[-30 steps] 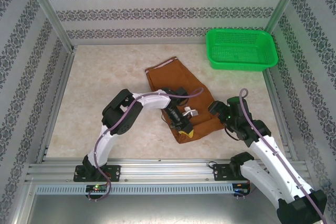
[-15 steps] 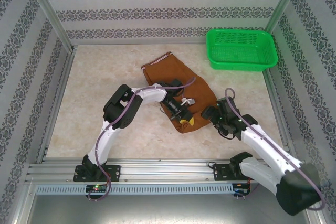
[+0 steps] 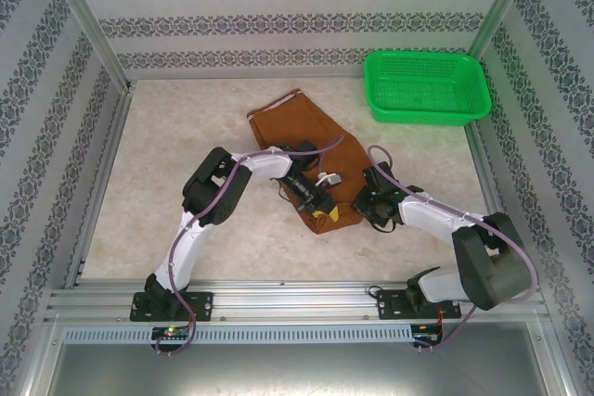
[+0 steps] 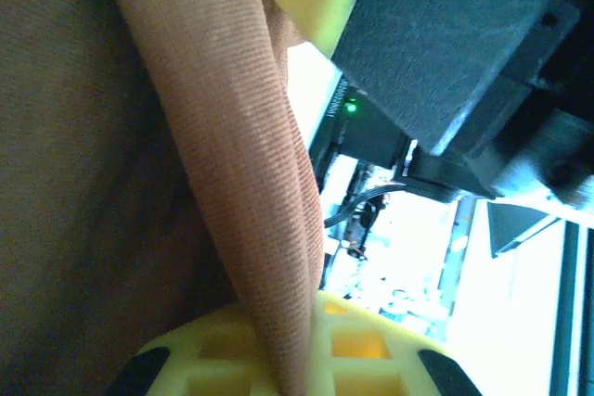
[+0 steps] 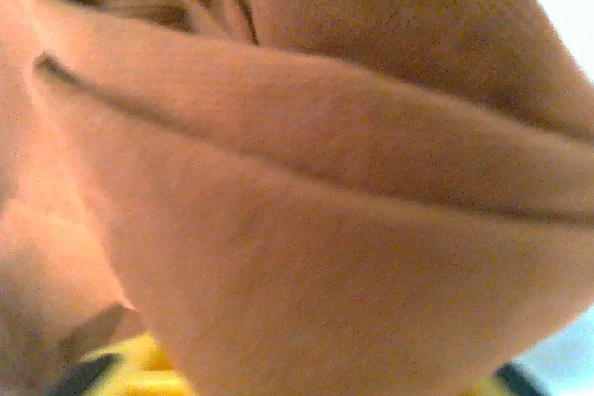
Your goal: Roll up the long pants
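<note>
The long pants (image 3: pixel 295 129) lie as a folded rust-brown bundle at mid-table, running from back left to front right. My left gripper (image 3: pixel 320 203) sits over the bundle's near end. In the left wrist view a ribbed fold of the pants (image 4: pixel 241 136) runs down between my left gripper's (image 4: pixel 290 359) yellow pads (image 4: pixel 390 354), which are shut on it. My right gripper (image 3: pixel 368 201) is at the bundle's right edge. Bunched pants cloth (image 5: pixel 306 183) fills the right wrist view and lies in my right gripper (image 5: pixel 306 359), over a yellow finger (image 5: pixel 139 359), not yet gripped.
A green basket (image 3: pixel 422 116) stands at the back right corner. Metal frame posts and patterned walls close in the table. The right arm's dark body (image 4: pixel 445 53) with a green light sits close beside my left gripper. Bare table lies left of the pants.
My right arm swung left until its gripper reached the bundle's right edge, and its jaws are closing there. My left gripper drew the cloth slightly back and left, still holding it.
</note>
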You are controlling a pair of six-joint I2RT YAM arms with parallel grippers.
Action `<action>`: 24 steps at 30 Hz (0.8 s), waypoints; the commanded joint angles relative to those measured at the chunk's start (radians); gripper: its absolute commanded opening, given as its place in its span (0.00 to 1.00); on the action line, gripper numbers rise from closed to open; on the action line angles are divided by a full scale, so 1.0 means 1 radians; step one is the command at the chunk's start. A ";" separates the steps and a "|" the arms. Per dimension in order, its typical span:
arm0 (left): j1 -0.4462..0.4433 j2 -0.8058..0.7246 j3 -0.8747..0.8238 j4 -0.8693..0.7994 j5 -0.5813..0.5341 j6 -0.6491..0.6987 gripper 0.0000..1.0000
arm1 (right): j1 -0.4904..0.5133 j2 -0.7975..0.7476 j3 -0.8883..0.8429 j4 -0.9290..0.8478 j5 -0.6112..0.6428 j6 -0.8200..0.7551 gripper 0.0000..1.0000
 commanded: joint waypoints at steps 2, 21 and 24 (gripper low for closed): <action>0.019 -0.113 -0.016 -0.115 -0.236 0.102 0.16 | -0.018 -0.027 -0.056 0.011 0.073 0.021 0.00; -0.645 -0.756 -0.558 0.569 -2.093 0.464 0.43 | -0.010 -0.289 -0.124 -0.172 0.037 0.034 0.00; -0.666 -0.802 -0.552 0.560 -2.066 0.469 0.44 | -0.003 -0.283 -0.131 -0.165 0.037 0.040 0.00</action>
